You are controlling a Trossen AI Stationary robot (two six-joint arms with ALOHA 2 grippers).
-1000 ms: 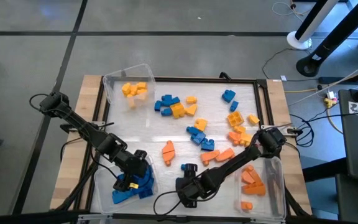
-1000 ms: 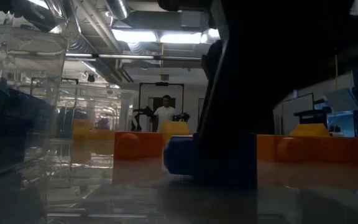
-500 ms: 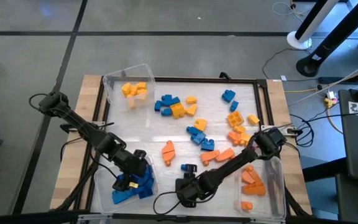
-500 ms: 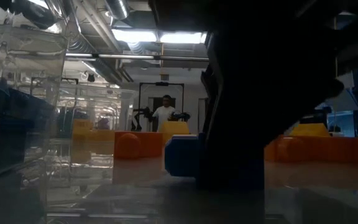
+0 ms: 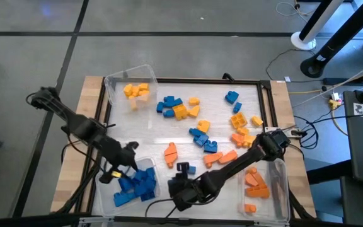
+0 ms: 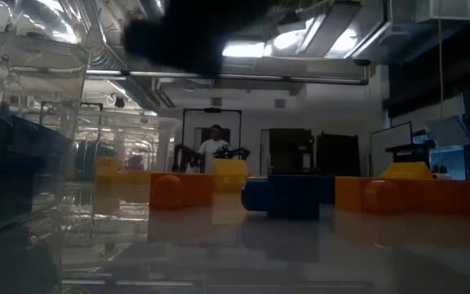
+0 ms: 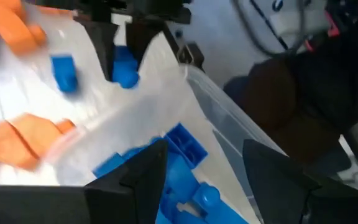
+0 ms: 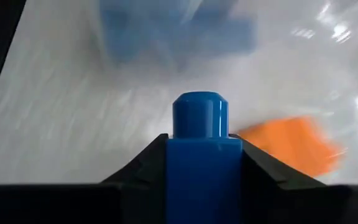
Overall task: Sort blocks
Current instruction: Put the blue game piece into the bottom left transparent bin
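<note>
Right end effector (image 5: 181, 169), now clenched on 1 blue block (image 8: 200, 163) lifted off the bench (image 5: 150, 135), moves toward the blue bin (image 5: 149, 165); left end effector (image 5: 133, 149) withdrawn, fingers apart, empty.

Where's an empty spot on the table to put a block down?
Bare patches: between the yellow bin and the blue bin, left of the orange block; also the far strip past the blue block. The middle and right side by the orange bin are crowded.
</note>
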